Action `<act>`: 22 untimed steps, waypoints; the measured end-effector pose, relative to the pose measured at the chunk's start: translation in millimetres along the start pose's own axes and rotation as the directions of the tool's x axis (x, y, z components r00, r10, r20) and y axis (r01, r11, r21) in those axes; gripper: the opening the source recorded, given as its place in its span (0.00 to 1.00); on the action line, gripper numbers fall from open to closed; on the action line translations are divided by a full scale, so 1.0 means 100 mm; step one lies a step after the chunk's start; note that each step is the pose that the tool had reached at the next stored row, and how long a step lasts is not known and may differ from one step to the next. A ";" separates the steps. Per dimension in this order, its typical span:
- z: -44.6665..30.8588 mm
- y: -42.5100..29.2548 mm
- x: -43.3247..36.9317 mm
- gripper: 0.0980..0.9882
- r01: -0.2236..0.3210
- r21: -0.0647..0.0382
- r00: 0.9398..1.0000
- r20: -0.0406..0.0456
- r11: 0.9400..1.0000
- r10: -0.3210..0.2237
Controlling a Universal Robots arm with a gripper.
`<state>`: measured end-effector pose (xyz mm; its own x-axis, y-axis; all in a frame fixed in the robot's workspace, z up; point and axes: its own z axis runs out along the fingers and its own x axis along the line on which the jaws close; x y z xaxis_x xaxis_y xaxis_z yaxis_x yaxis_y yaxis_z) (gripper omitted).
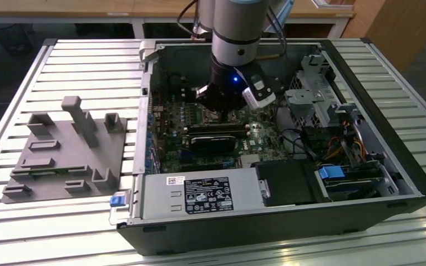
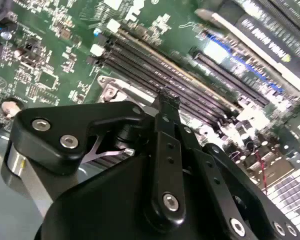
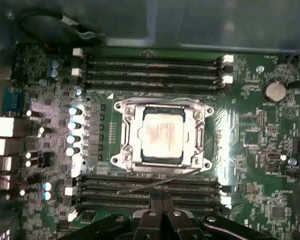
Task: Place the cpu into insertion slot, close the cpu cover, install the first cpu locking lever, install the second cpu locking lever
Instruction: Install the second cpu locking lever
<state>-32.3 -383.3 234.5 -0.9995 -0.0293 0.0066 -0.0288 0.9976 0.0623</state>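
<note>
An open computer case point(image 1: 287, 216) lies on a slatted metal table point(image 1: 87, 61), with the arm point(image 1: 237, 33) reaching down into it over the green motherboard point(image 3: 250, 115). A grey moulded fixture point(image 1: 65, 152) sits on the table well apart from the arm, toward the exterior view's left. The gripper point(image 3: 161, 196) hangs just above the board with its fingertips point(image 2: 168, 100) pressed together and nothing between them; in the first wrist view they meet over the long black memory slots point(image 3: 150, 192) beside the socket, close to them, though contact cannot be told. Just beyond the fingertips sits the insertion slot point(image 3: 135, 162) with the cpu point(image 3: 162, 139) seated in it, pale square top facing up. The cpu cover point(image 3: 162, 106) appears to lie down around the chip as a silvery frame. The first wrist view gives the whole socket plainly; the second wrist view gives the black finger linkage at close range, with a corner of silvery socket metal point(image 2: 121, 91) past it. In the exterior view the gripper hides part of the socket.
</note>
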 end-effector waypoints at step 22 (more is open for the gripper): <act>0.021 0.161 0.002 0.01 0.000 0.000 1.000 -0.003 1.000 0.000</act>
<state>-33.0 -367.2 233.4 -0.9995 -0.0292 0.0092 -0.0286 0.9976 0.0627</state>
